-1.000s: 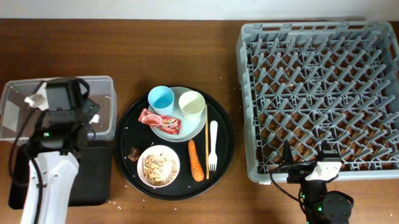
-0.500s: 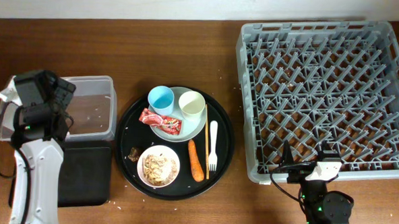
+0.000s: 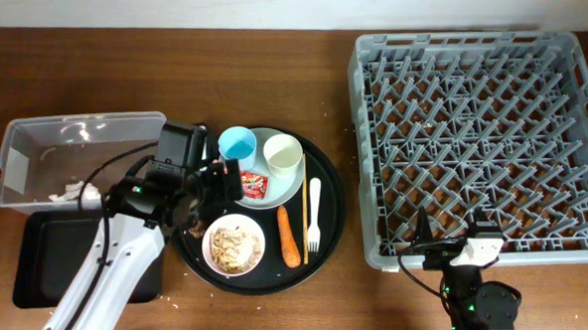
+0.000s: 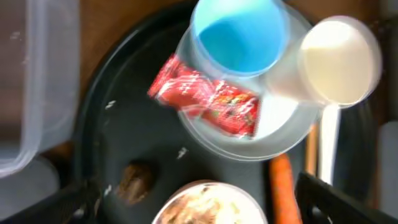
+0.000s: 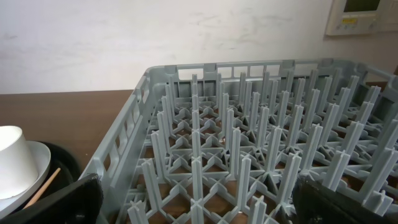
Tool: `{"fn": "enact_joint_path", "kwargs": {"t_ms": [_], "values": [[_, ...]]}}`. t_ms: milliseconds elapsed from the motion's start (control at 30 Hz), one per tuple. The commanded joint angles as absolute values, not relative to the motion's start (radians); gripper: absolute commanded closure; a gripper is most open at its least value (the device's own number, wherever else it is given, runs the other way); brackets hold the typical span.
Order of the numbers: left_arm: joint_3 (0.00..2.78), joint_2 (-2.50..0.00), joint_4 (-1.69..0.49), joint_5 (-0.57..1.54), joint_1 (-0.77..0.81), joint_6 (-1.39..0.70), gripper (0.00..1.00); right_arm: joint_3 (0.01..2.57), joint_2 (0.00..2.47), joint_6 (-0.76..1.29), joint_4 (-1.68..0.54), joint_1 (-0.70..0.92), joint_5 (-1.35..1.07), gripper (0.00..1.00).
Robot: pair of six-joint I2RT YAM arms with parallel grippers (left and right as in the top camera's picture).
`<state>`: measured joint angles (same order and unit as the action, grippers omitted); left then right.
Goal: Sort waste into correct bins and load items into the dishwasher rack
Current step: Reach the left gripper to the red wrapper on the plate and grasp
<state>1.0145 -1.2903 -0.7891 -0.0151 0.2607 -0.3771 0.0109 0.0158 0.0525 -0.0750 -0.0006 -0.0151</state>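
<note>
Red snack wrapper [image 4: 208, 102] lies on the pale plate [image 4: 283, 121] by the light blue cup [image 4: 239, 34], mid-counter. Left gripper [image 3: 224, 180] hovers over it, spread wide and empty. Right gripper [image 5: 196, 190] sits at the front edge beside the grey dishwasher rack [image 3: 479, 133], also spread.

Left pincer [image 3: 226, 180]: swung in from the far-left edge to centre-left of frame, now just beside the red wrapper [image 3: 252, 184], fingers wide apart.
Tissue [image 3: 71, 189]: out of the pincer, now lying in the clear tub [image 3: 37, 134].
</note>
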Motion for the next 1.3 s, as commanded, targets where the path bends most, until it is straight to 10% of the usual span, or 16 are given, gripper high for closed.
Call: {"fn": "enact_joint_path", "kwargs": {"t_ms": [0, 200, 300, 367, 433, 767, 1267], "values": [[1.015, -1.297, -0.798, -0.077, 0.259, -0.265, 0.01, 0.006, 0.009, 0.054, -0.080, -0.007, -0.006, 0.01], [1.014, -1.391, -0.695, -0.080, 0.259, -0.087, 0.17, 0.006, 0.009, 0.054, -0.080, -0.007, -0.006, 0.01], [1.015, -1.445, -0.678, -0.077, 0.259, -0.070, 0.01, 0.006, 0.009, 0.054, -0.079, -0.007, -0.006, 0.01], [1.014, -1.445, -0.651, -0.146, 0.259, -0.069, 0.46, 0.006, 0.009, 0.054, -0.080, -0.007, -0.006, 0.01], [1.014, -1.456, -0.640, -0.146, 0.259, -0.047, 0.60, 0.006, 0.009, 0.054, -0.080, -0.007, -0.006, 0.01], [1.014, -1.534, -0.534, 0.265, 0.066, 0.156, 0.55, 0.006, 0.009, 0.054, -0.080, -0.007, -0.006, 0.01], [1.013, -1.742, -0.453, 0.266, 0.056, 0.155, 0.61, 0.006, 0.009, 0.054, -0.080, -0.007, -0.006, 0.01]]}}
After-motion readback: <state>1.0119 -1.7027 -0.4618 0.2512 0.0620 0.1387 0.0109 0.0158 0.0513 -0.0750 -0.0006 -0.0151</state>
